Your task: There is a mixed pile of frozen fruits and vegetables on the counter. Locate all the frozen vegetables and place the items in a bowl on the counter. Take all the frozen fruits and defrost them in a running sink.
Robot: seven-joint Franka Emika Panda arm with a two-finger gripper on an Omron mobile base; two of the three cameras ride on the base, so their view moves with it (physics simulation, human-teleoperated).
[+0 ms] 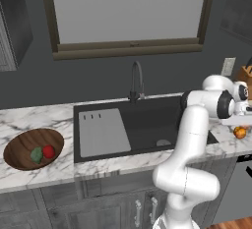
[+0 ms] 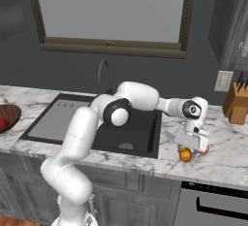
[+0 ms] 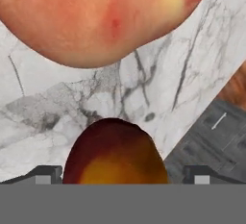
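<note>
The orange fruit with a red blush [image 3: 115, 155] lies on the white marble counter [image 2: 227, 159] just right of the black sink [image 1: 147, 120]. My gripper [image 3: 122, 175] hangs right over it, open, one fingertip [image 3: 48, 174] on each side of it. The pinkish peach [image 3: 96, 16] lies just beyond it, touching neither finger. In the base views the gripper [image 2: 188, 146] is low over the orange fruit [image 2: 185, 154] [image 1: 239, 132]. The brown wooden bowl [image 1: 22, 144] far left holds a dark green lump [image 1: 36, 155] and a bright red round item [image 1: 48, 151].
A dark curved faucet [image 1: 136, 80] stands behind the sink, and a pale ribbed panel [image 1: 101, 132] covers its left part. A wooden knife block [image 2: 236, 104] stands at the back right, under a wall outlet [image 2: 223, 80]. The counter's front edge runs close to the fruits.
</note>
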